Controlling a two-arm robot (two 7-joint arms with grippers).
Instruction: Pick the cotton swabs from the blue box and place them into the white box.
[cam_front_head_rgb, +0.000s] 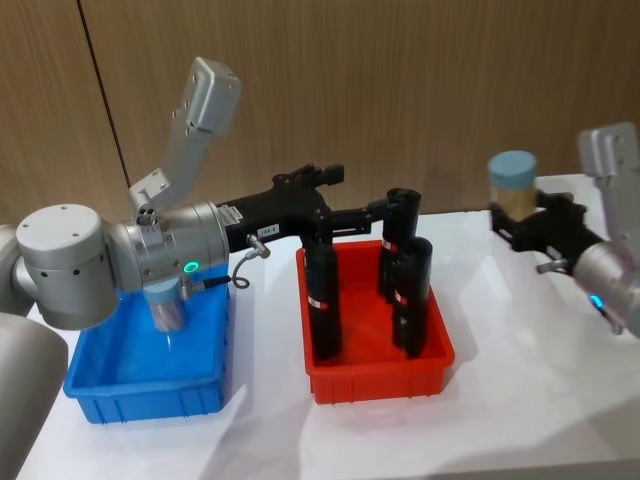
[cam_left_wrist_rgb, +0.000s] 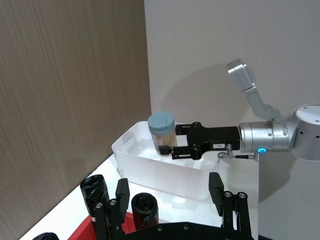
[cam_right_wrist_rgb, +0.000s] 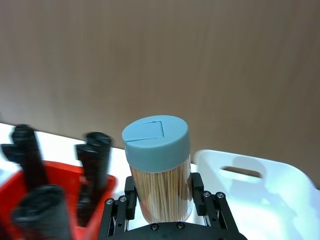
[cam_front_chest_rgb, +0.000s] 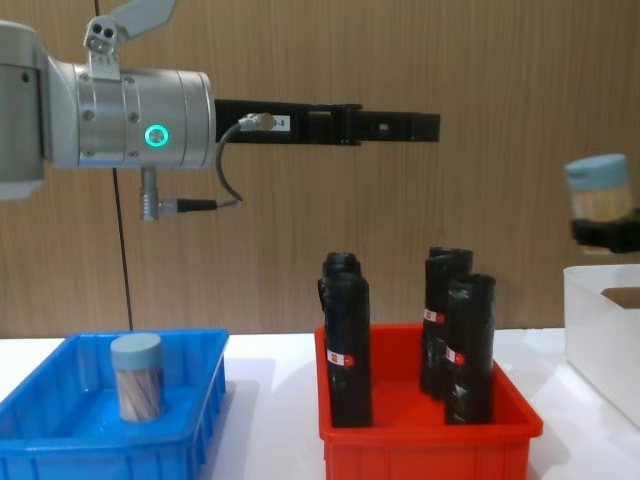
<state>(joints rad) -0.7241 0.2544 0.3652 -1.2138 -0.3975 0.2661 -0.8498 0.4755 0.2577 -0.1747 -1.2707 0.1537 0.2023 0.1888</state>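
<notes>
Right gripper (cam_front_head_rgb: 520, 215), in the head view, is clamped on a jar of cotton swabs (cam_front_head_rgb: 513, 185), upright in open air and well apart from the red bin (cam_front_head_rgb: 385, 375) on its left. The left gripper (cam_front_head_rgb: 360, 195) hangs spread and empty over that bin's black rolls (cam_front_head_rgb: 322, 290). Back under its arm, a second jar (cam_front_head_rgb: 165, 305) stands in the blue box (cam_front_head_rgb: 150, 395).

From the left wrist, the held jar (cam_left_wrist_rgb: 161, 131) shows a grey-blue lid over tan sticks, above the white box (cam_left_wrist_rgb: 165, 172).

From the right wrist, the fingers (cam_right_wrist_rgb: 197, 189) pinch the clear wall under the lid, and the box's handle cut-out lies beyond them.

From the chest, the held jar (cam_front_chest_rgb: 600, 195) rides above the white rim (cam_front_chest_rgb: 600, 272), apart from it.
</notes>
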